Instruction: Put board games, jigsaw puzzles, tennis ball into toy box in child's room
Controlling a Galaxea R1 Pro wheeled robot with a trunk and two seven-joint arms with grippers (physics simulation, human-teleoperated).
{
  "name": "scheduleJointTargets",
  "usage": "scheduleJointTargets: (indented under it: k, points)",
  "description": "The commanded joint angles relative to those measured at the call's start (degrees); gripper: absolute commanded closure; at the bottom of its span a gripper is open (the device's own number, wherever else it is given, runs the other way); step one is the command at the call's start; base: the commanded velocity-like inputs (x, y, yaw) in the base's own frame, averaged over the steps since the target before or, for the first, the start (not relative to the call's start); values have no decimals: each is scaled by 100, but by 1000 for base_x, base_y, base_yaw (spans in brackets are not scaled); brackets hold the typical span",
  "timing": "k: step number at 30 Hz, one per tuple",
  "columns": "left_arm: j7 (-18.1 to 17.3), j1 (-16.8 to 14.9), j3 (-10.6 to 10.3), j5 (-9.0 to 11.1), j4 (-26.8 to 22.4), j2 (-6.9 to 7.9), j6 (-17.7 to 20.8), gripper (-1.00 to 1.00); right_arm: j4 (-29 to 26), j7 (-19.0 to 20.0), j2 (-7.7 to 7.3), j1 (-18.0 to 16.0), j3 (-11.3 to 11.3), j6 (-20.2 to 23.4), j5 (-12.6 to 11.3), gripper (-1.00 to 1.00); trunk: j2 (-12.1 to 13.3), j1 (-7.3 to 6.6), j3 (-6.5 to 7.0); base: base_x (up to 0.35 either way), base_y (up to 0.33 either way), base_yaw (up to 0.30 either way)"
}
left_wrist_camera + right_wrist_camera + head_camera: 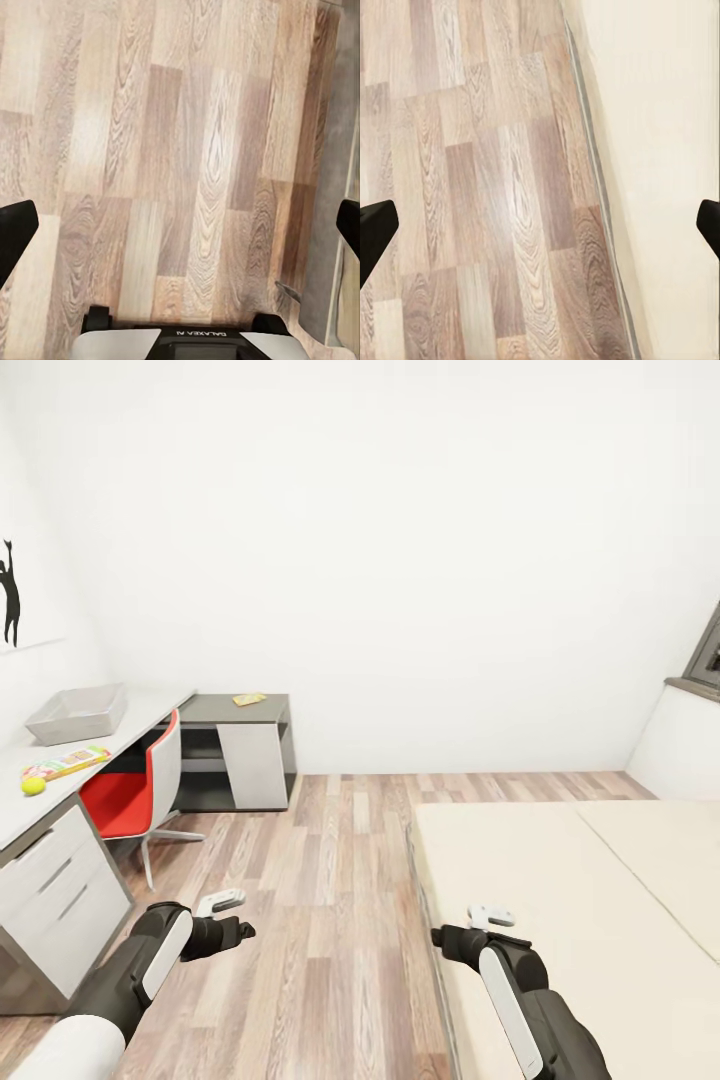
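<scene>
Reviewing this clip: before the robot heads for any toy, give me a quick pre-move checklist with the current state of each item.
1. Left gripper free: ok, its fingers spread over bare floor.
2. Right gripper free: ok, open, nothing between the fingers.
3. Toy box on the table: ok.
4. Tennis ball on the table: ok, beside a colourful flat toy.
5. Board games on the bed: not ok, none on the part shown.
6. Red chair at the table: cannot tell if it blocks reach.
</scene>
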Motion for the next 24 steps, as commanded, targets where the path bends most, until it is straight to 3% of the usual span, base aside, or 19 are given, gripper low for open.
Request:
scheduleJointTargets:
  k: [1,24]
  points:
    - [2,-4,-7,12,-7,4,24,-100,-5,-59,0,-5,5,13,-59,-100,-14,4,-14,0,-177,0]
    - [2,-4,-6,7,-9,4,24,-100,-5,-57,0,-7,5,13,-59,-100,-14,4,-14,-5,-20,0]
